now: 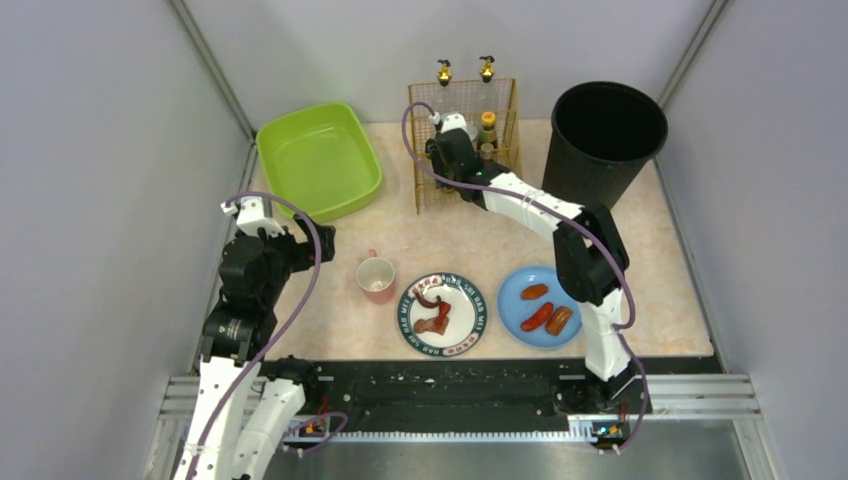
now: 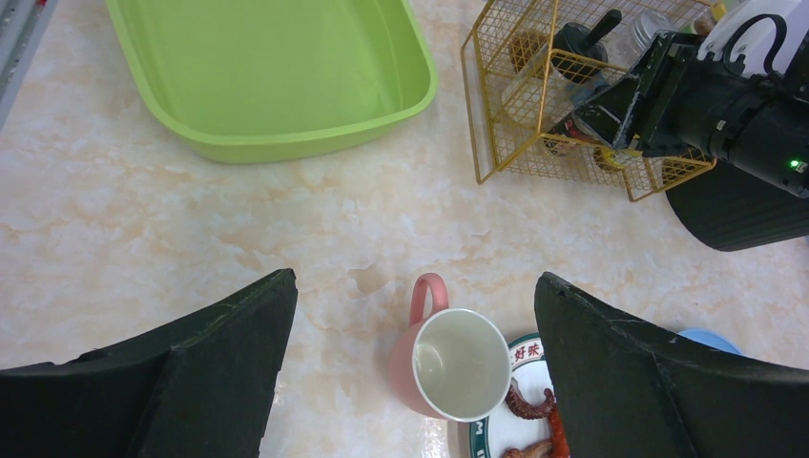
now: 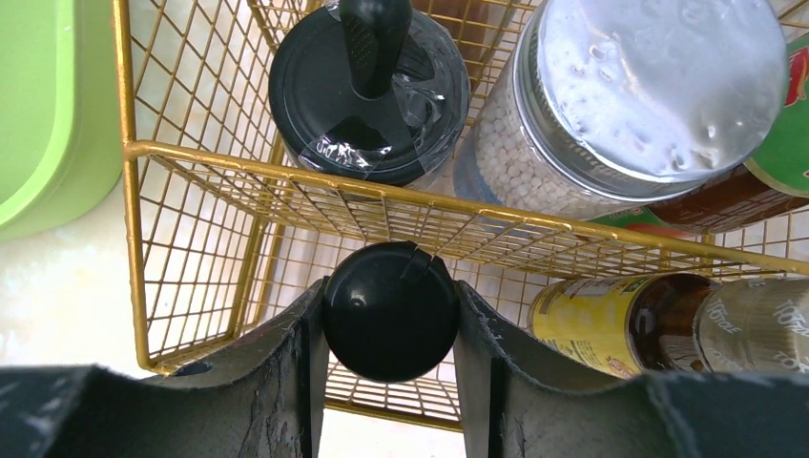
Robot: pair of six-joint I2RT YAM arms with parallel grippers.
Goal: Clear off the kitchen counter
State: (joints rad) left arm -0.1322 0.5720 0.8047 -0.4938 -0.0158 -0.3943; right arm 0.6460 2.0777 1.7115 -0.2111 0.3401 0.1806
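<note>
Right tool [image 3: 389,305] is clamping black-capped bottle [image 3: 386,339] at gold rack [image 3: 134,239].
Best lowering it straight, clear of jars [image 3: 630,105]; left tool [image 2: 415,279] gaping over mug [image 2: 463,367].

Kitchen counter [image 1: 420,240], flat rectangular top, pale beige-pink, faint marble pattern, lying level

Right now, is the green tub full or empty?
Empty. The tub shows only its bare green floor, with nothing lying inside.
</note>
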